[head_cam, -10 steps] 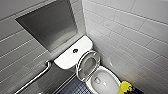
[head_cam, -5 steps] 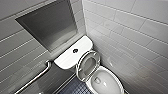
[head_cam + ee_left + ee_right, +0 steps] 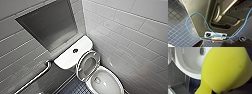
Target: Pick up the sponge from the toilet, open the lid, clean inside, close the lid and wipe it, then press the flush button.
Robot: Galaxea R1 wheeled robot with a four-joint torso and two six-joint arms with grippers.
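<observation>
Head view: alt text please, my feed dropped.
White toilet from above in a tiled corner, lid raised against the cistern. A dark flush button sits on the cistern top; a grey niche is in the wall behind, a rail lower left.

The white glossy toilet (image 3: 106, 83) stands in a tiled corner with its bowl exposed, oval lid (image 3: 88, 64) raised against the cistern, and round dark flush button (image 3: 75, 50) centred on the cistern top.
</observation>
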